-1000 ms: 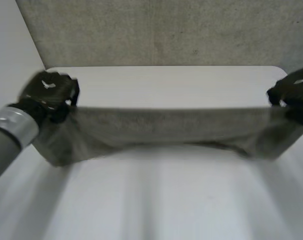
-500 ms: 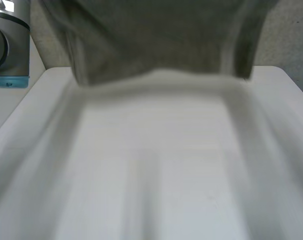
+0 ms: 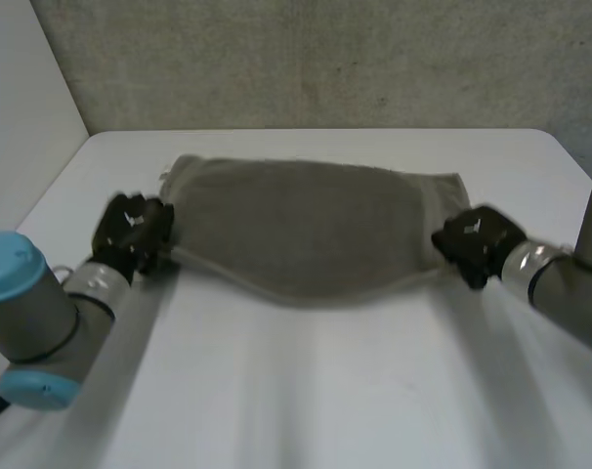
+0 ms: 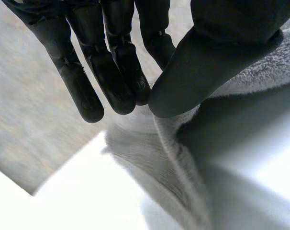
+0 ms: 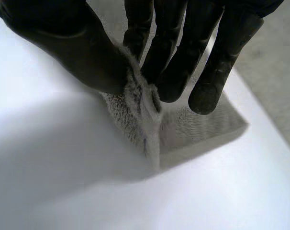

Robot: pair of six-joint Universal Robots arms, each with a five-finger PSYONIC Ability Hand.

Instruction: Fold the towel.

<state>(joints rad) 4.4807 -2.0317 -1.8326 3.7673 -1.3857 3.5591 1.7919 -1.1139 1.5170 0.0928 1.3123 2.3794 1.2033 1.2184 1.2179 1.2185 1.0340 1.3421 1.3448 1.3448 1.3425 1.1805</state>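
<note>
2 pinches on 1 towel: left robot hand nipping the near left corner between thumb and straight fingers, right robot hand nipping the near right corner likewise, with a ridge of cloth squeezed up between thumb and fingers. Being spread on the far half of the table, near edge bowing toward the robot between the 2 grips. No fold laid yet; the towel is being flung out and laid down to spread it. Risks from here: towel dragged askew by a late or sideways let-go; a corner dropped on the next lift, thanks to a shallow left grip right at the hem; middle sagging and bunching through too little tension between the 2 corners; corners landing mismatched because of that bowed edge.
</note>
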